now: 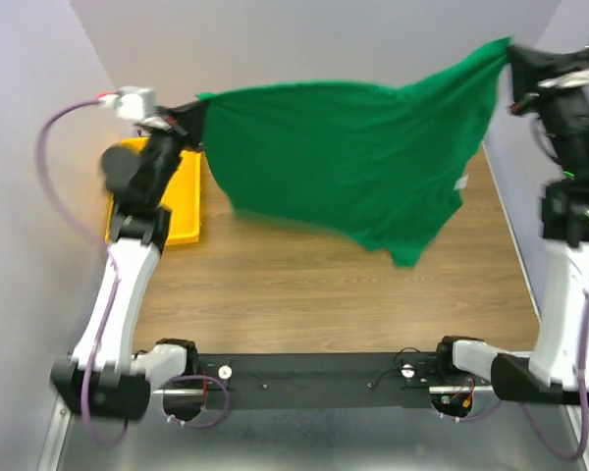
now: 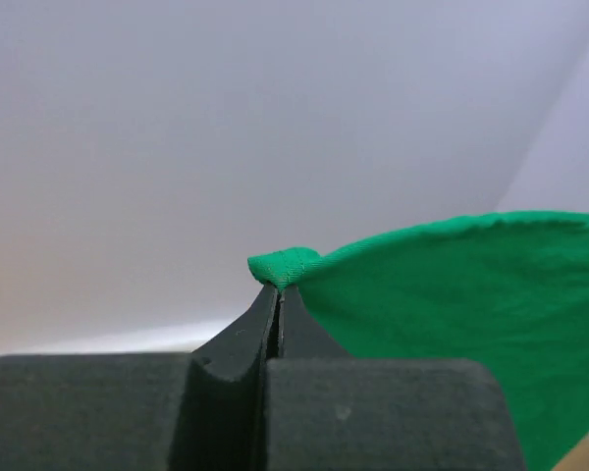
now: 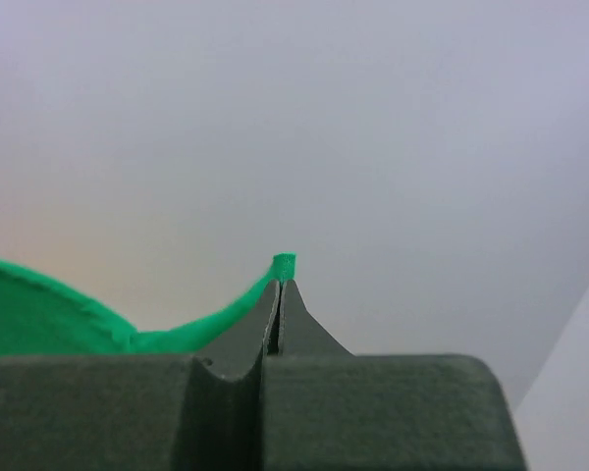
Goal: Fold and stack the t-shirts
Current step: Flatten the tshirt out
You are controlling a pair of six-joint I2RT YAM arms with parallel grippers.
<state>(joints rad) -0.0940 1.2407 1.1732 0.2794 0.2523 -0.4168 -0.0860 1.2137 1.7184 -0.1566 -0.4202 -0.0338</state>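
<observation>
One plain green short-sleeved cloth t-shirt (image 1: 353,167) is hanging in the air, stretched between two grippers. The left gripper (image 1: 189,113) is pinching one corner of it with its fingers pressed fully together. The right gripper (image 1: 515,51) is clamping the opposite corner in the same way. The cloth is sagging below and between the two pairs of fingers, draping over the one brown wooden table (image 1: 324,294). One flat yellow plastic tray (image 1: 182,201) is lying below the left fingers, partly hidden by that arm. One small white tag (image 1: 461,183) is showing at the shirt's edge, nearer the right fingers.

Only the overhead view is showing the whole garment, the tray, the table and both arms. The left wrist view is showing a small folded nub of green poking past the closed fingertips, with cloth spreading off toward the other gripper. The right wrist view is showing a thinner green tip at its fingertips. Both are facing a pale wall (image 2: 275,118).

Both arms are reaching up and forward. The left is bending at the elbow, while the right is standing nearly upright, its fingers higher in the overhead view.
</observation>
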